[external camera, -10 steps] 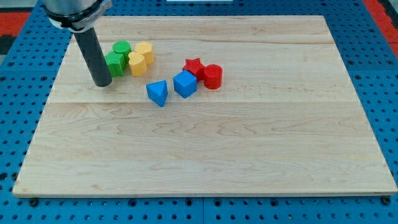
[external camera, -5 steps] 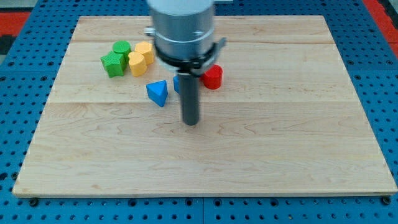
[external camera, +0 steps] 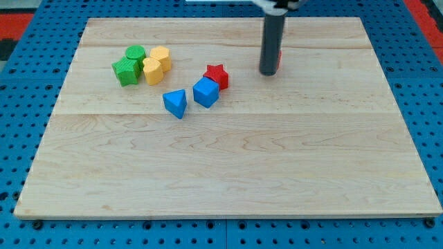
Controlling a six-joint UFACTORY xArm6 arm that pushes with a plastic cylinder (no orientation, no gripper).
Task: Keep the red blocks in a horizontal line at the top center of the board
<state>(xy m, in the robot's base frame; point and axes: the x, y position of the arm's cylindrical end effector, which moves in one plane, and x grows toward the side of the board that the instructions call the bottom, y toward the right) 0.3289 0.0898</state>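
My tip (external camera: 268, 72) rests on the board at the upper centre-right. A red cylinder (external camera: 277, 60) sits right behind the rod, mostly hidden, with only a sliver showing at the rod's right edge. A red star (external camera: 217, 75) lies to the tip's left, touching a blue cube (external camera: 205, 92) just below-left of it.
A blue triangular block (external camera: 176, 103) lies left of the blue cube. At the upper left, two green blocks (external camera: 129, 66) and two yellow blocks (external camera: 156, 65) cluster together. The wooden board (external camera: 228, 180) sits on a blue pegboard.
My tip swept from the upper left, through the board's middle, up to the upper centre-right. The red cylinder moved up and right, away from the red star.
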